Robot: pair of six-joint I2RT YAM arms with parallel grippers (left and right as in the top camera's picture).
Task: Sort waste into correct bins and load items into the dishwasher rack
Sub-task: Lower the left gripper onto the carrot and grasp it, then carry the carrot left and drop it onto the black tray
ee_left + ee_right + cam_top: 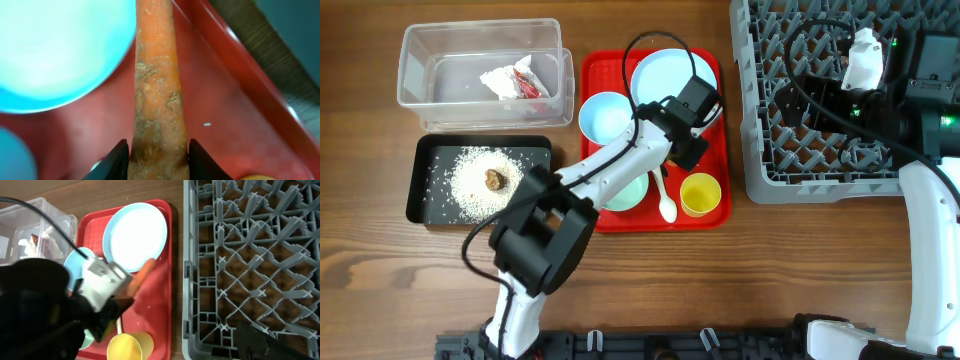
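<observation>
left arm: white links, black joints | left claw: black fingers | black cable off wrist | right arm: white, green lights

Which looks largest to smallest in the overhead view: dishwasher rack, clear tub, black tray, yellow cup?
1. dishwasher rack, even though the frame edge cuts it off.
2. clear tub, only slightly ahead of the tray; its raised rim may flatter it.
3. black tray.
4. yellow cup.

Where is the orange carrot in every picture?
Overhead: hidden under the left arm.
Left wrist: carrot runs down the centre, between the fingers.
Right wrist: left of centre, beside the plate.
Shared landmark: the red tray under it.
</observation>
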